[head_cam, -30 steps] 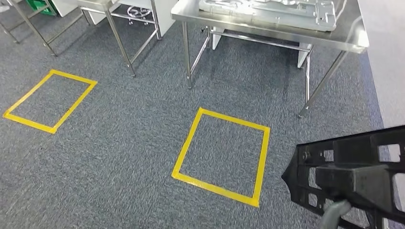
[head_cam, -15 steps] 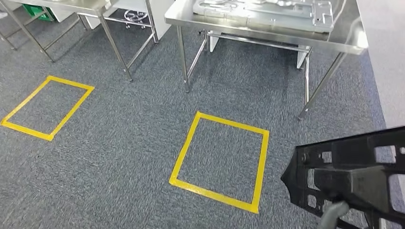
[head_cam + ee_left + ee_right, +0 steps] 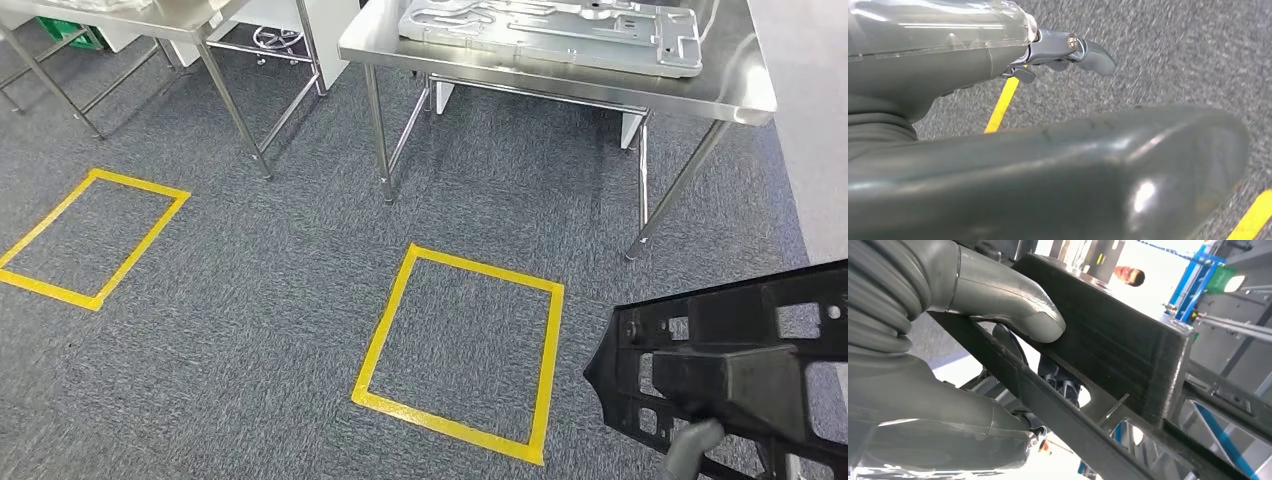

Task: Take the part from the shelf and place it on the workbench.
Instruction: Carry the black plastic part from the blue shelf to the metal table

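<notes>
The black plastic frame part [image 3: 730,370] hangs low at the right of the head view, above the carpet. My right hand [image 3: 690,452] grips it from below; in the right wrist view its thumb [image 3: 1013,300] presses on the part's flat bar [image 3: 1118,345] with darker fingers wrapped behind. The steel workbench [image 3: 735,75] stands ahead across the carpet. My left hand [image 3: 1058,165] hangs over the carpet, its fingers [image 3: 1093,55] stretched out and holding nothing.
A silver sheet-metal panel [image 3: 550,30] lies on the workbench. A second steel table [image 3: 180,15] stands to its left. Two yellow tape squares mark the carpet, one in front of the workbench [image 3: 385,330] and one at the left [image 3: 140,235]. A pale floor [image 3: 815,150] runs along the right.
The whole picture has shifted: the camera moved, and more of the workbench top and its panel shows now. The black part stays in my right hand.
</notes>
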Motion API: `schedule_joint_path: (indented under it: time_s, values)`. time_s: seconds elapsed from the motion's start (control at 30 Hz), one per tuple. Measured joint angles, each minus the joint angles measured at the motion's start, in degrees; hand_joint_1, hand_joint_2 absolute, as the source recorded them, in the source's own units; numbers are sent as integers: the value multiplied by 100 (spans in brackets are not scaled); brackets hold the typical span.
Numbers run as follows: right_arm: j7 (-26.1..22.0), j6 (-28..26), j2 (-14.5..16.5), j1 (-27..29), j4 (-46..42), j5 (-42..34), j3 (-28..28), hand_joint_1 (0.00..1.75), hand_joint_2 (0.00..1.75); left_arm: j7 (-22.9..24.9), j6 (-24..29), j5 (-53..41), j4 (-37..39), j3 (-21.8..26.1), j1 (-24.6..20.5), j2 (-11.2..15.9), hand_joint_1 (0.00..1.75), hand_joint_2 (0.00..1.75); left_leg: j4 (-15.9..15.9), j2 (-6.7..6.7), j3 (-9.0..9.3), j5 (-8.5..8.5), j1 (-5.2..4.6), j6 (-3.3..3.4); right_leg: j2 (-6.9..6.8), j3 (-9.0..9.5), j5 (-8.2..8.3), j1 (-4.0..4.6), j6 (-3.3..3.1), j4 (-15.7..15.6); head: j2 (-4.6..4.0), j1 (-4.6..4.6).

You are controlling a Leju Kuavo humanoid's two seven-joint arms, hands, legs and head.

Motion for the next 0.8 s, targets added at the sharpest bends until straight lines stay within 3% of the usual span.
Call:
schedule_joint_path:
  time_s: [0.07, 0.13, 0.17, 0.2, 0.23, 0.3, 0.33, 0.37, 0.47, 0.5, 0.57, 0.63, 0.7, 0.73, 0.77, 0.8]
  values:
    - [37, 0, -7, -16, 2, -26, 17, 175, 175, 4, -3, 0, 1, 0, -17, -5, 0, 0, -116, 6, 181, -10, 50, -5, 0, -281, -167, -3, 33, 502, 1, 22]
    - [72, -1, -22, -26, 2, -79, 30, 175, 175, 9, -11, 0, 2, 0, -22, -14, 0, 0, -130, 32, 279, -88, 69, -15, 1, -766, -425, -31, 76, 1103, 1, 36]
    - [86, -1, -31, -25, 2, -101, 34, 175, 175, 10, -14, 0, 2, -1, -18, -23, 0, 0, -130, 55, 341, -146, 79, -33, -3, -956, -481, -47, 99, 1245, 0, 37]
    - [94, -1, -39, -26, 2, -112, 38, 175, 175, 11, -17, 0, 2, -1, -13, -35, 0, 0, -130, 85, 421, -212, 93, -58, -15, -1061, -433, -61, 122, 1213, 0, 36]
    - [98, 0, -45, -28, 2, -114, 42, 175, 175, 13, -17, 0, 2, -2, -11, -45, 0, 0, -130, 105, 511, -283, 108, -90, -31, -1071, -262, -73, 143, 1003, 0, 36]
    - [96, 0, -56, -31, 3, -89, 48, 175, 175, 14, -17, 0, 3, -4, -13, -58, 0, 0, -115, 149, 685, -439, 130, -168, -93, -957, 298, -91, 178, 349, 0, 37]
    - [92, 0, -62, -35, 7, -70, 48, 175, 175, 14, -16, 0, 4, -6, -23, -58, 0, 0, -107, 163, 737, -507, 130, -210, -119, -910, 470, -85, 155, 117, 0, 37]
    - [88, 0, -66, -33, 8, -52, 49, 175, 175, 15, -16, 0, 5, -9, -37, -57, 0, 0, -109, 188, 777, -568, 127, -253, -135, -885, 580, -71, 115, -8, 0, 31]
    - [86, 0, -73, -43, 3, -28, 69, 175, 175, 15, -15, 0, 6, -29, -76, -55, 0, 0, 16, 203, 836, -581, 138, -362, -97, -797, 547, -53, -42, -69, 0, 21]
    - [93, 0, -73, -52, 2, -33, 79, 175, 175, 14, -15, 0, 6, -36, -85, -55, 0, 0, 204, 173, 768, -553, 150, -388, -81, -743, 520, -63, -81, -95, 0, 19]
    - [121, 0, -74, -67, 2, -62, 103, 175, 175, 16, -16, 0, 6, -44, -95, -57, 0, 0, 832, 96, 389, -646, 176, -431, -46, -637, 462, -74, -132, -132, 0, 5]
    - [145, 0, -75, -82, 2, -93, 129, 175, 175, 21, -17, 0, 6, -49, -78, -61, 0, 0, 1502, 57, -114, -983, 188, -469, 33, -544, 380, -75, -152, -141, 0, -3]
    - [153, 0, -81, -90, 2, -97, 146, 175, 175, 27, -18, 0, 6, -57, -53, -62, 0, 0, 1684, 50, -424, -1219, 191, -476, 142, -421, 284, -74, -152, -142, 0, -4]
    - [153, 0, -84, -93, 2, -81, 147, 175, 175, 30, -19, 0, 6, -67, -43, -60, 0, 0, 1528, 47, -463, -1148, 189, -457, 185, -348, 234, -74, -149, -143, 0, -7]
    - [152, 0, -86, -96, 2, -57, 148, 175, 175, 31, -19, 0, 6, -77, -38, -57, 0, 0, 1237, 42, -444, -924, 185, -423, 218, -271, 180, -73, -144, -145, 0, -10]
    - [151, 0, -87, -98, 2, -34, 148, 175, 175, 32, -19, 0, 7, -86, -34, -54, 0, 0, 887, 32, -404, -582, 175, -375, 240, -196, 126, -72, -133, -146, 0, -13]
